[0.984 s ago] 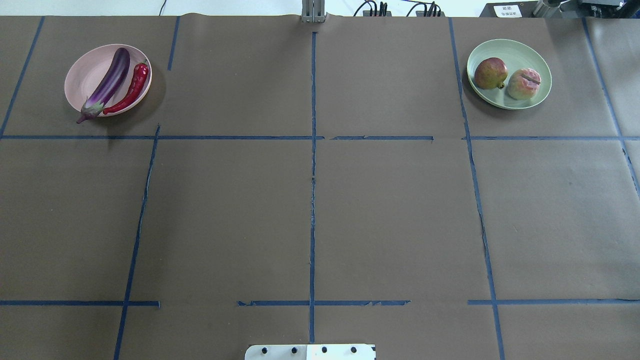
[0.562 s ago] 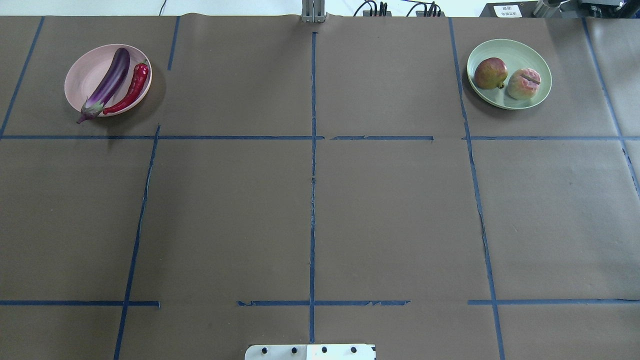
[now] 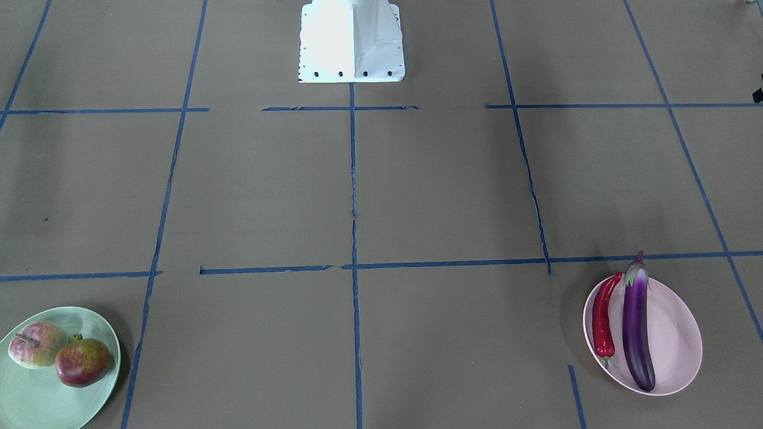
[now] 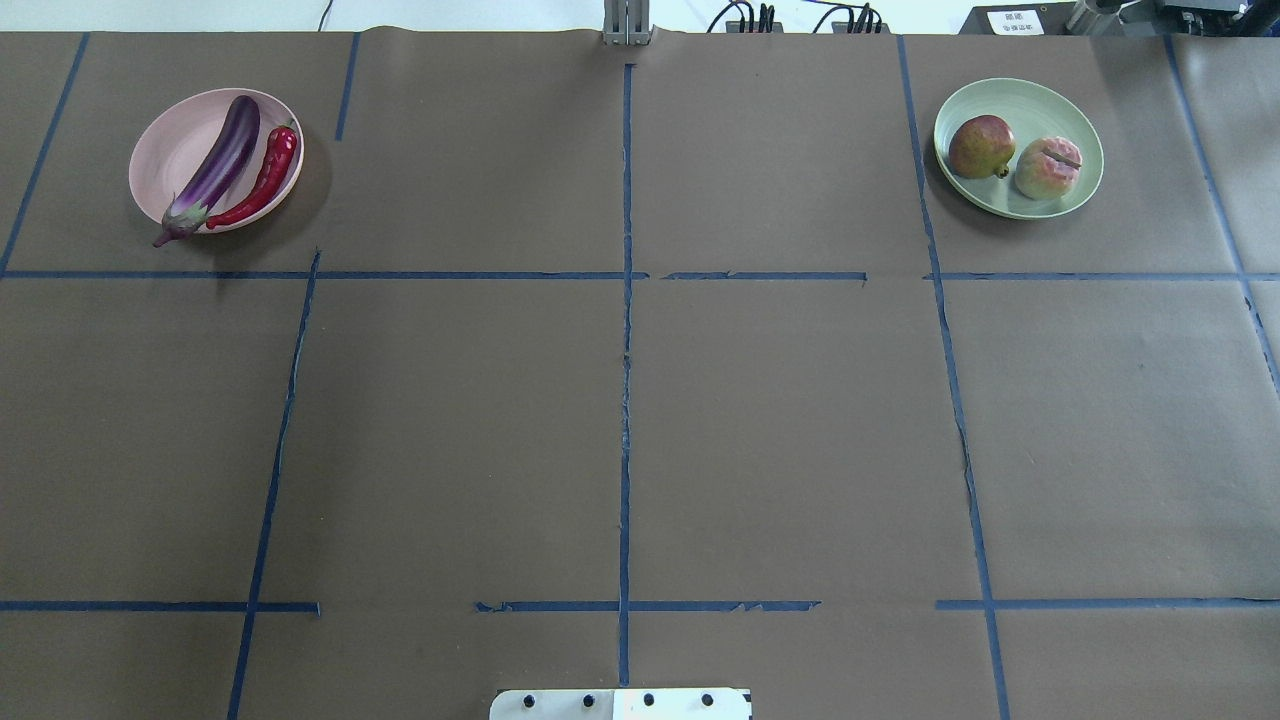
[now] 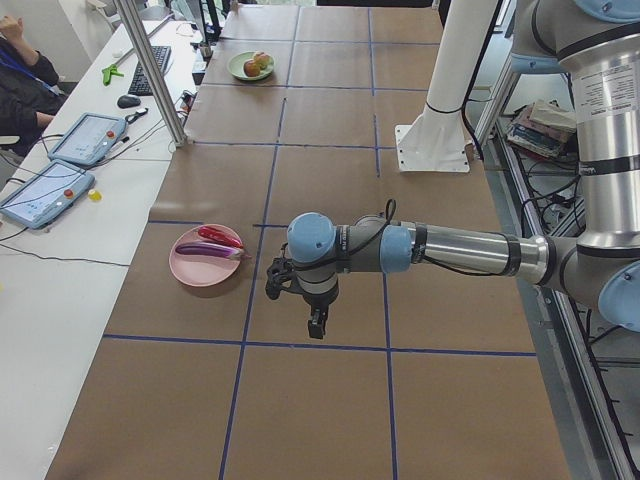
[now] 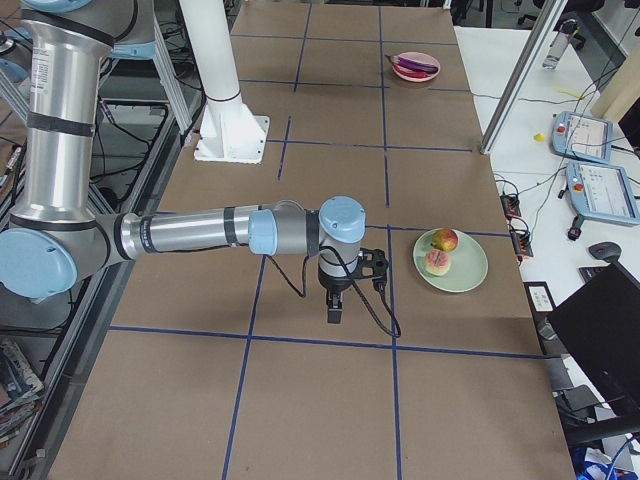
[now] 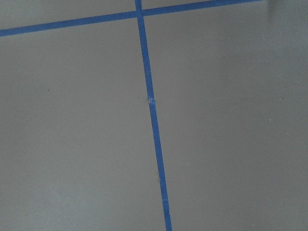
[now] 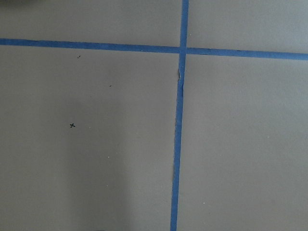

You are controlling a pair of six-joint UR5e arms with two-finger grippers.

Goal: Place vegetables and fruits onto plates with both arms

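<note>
The purple eggplant [image 4: 220, 160] and the red chili [image 4: 262, 180] lie side by side on the pink plate [image 4: 160, 150] at the far left. The dark red fruit [image 4: 980, 146] and the pale peach-like fruit [image 4: 1046, 168] sit on the mint green plate [image 4: 1040, 100] at the far right. No gripper shows in the overhead or front views. In the exterior left view my left gripper [image 5: 314, 325] hangs above the table, near the pink plate [image 5: 195, 270]. In the exterior right view my right gripper [image 6: 336, 312] hangs beside the green plate [image 6: 465, 270]. I cannot tell whether either is open or shut.
The white base block [image 4: 620, 703] stands at the table's near edge, in the middle. Blue tape lines divide the brown table cover. A metal post [image 5: 150, 70] and the operators' tablets [image 5: 40, 190] stand beyond the table's far side.
</note>
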